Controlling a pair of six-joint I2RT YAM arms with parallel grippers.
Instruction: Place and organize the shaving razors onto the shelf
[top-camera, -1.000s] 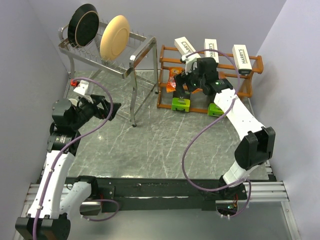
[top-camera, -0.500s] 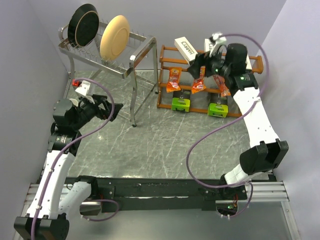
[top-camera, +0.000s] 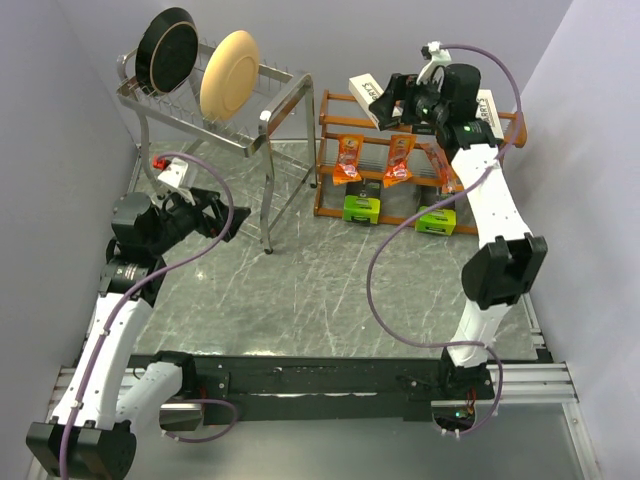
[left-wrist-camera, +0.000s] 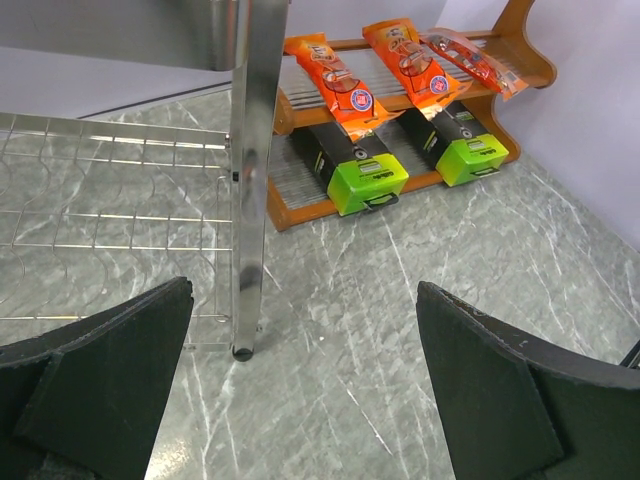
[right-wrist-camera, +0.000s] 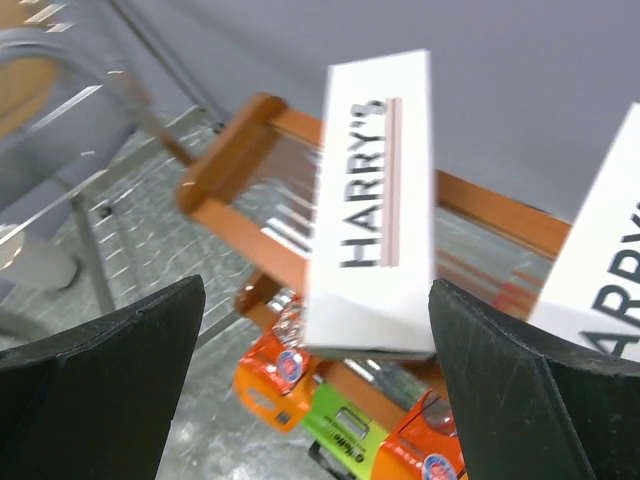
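Grey marbled table (top-camera: 300, 290), pale walls on three sides. Orange-brown shelf (top-camera: 322, 150) at upper centre-right of the overhead view, three slatted tiers.

- Top tier: white HARRY'S boxes (top-camera: 364, 90). The leftmost lies askew; another sits at the right end, past the arm.
- Middle tier: three orange packs (top-camera: 347, 157), side by side.
- Bottom tier: two black-and-green packs (top-camera: 361, 208), green ends forward, apart from each other.

Right tool (top-camera: 388, 100) is at top-tier height, spread wide, holding nothing. Its wrist view shows the leftmost box between its fingers (right-wrist-camera: 110, 380), with a gap on the left only.

Left tool (top-camera: 215, 215) is at mid-left above the table, spread wide and empty. It faces the shelf past a leg of the silver rack (top-camera: 267, 180). That rack carries a black plate (top-camera: 165, 47) and a cream plate (top-camera: 229, 73), both on edge.
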